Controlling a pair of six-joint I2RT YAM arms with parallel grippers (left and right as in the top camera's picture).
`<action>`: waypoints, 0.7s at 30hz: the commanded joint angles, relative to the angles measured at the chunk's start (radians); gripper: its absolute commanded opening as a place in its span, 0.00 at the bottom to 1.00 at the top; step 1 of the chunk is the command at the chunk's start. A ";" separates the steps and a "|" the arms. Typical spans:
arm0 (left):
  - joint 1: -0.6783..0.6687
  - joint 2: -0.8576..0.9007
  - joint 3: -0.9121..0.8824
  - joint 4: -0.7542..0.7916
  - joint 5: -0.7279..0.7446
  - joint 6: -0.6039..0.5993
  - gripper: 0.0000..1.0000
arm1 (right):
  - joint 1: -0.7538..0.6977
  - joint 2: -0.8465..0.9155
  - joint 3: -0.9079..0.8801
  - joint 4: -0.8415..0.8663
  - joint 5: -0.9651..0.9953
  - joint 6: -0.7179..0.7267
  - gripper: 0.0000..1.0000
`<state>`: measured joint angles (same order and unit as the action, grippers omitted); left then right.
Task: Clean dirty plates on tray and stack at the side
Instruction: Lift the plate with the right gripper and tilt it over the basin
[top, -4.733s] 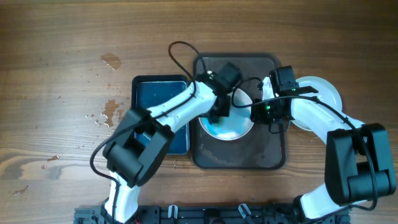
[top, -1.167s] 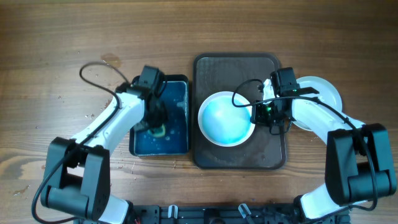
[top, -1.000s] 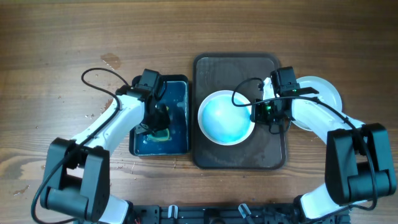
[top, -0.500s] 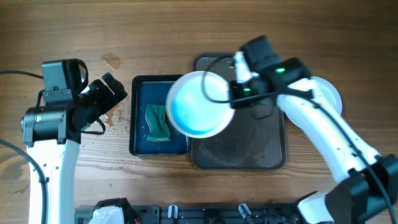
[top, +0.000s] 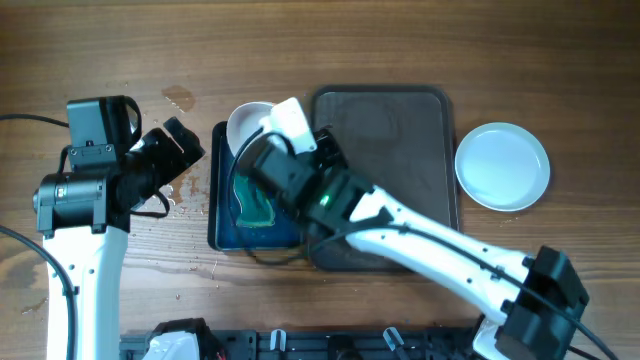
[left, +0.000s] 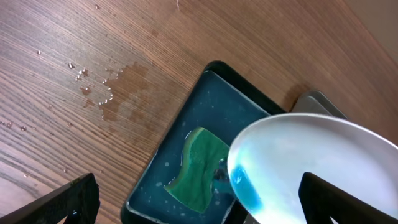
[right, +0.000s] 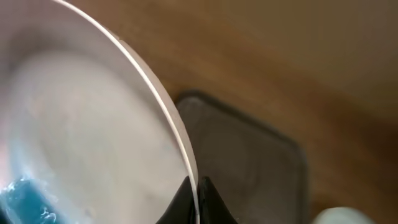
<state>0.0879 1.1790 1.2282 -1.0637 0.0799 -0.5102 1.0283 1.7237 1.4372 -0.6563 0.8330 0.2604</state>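
Note:
My right gripper (top: 268, 148) is shut on the rim of a white plate (top: 247, 122) and holds it tilted over the blue water basin (top: 222, 236). In the right wrist view the fingertips (right: 184, 198) pinch the plate's (right: 87, 130) thin edge. Blue liquid pools at the low side of the plate (left: 311, 168). A green sponge (top: 254, 200) lies in the basin. The dark tray (top: 390, 150) holds nothing. My left gripper (top: 178, 160) hangs open left of the basin with nothing in it, its fingers (left: 74, 199) wide apart.
A clean white plate (top: 502, 165) sits on the wood right of the tray. Water drops and a wet patch (left: 118, 93) lie on the table left of the basin. My right arm (top: 430, 240) stretches across the tray's front.
My right arm carried the plate left from above the tray to over the basin and tilted it. My left gripper let go of the sponge, opened and drew back to the left.

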 joint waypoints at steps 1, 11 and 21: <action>0.007 -0.003 0.017 0.000 0.005 0.005 1.00 | 0.064 -0.029 0.025 0.007 0.275 -0.079 0.04; 0.007 -0.003 0.017 0.000 0.005 0.005 1.00 | 0.211 -0.029 0.025 0.068 0.494 -0.251 0.05; 0.007 -0.003 0.017 0.000 0.005 0.005 1.00 | 0.211 -0.029 0.025 0.106 0.497 -0.295 0.04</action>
<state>0.0879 1.1790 1.2282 -1.0634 0.0799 -0.5102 1.2362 1.7226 1.4372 -0.5560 1.2915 -0.0284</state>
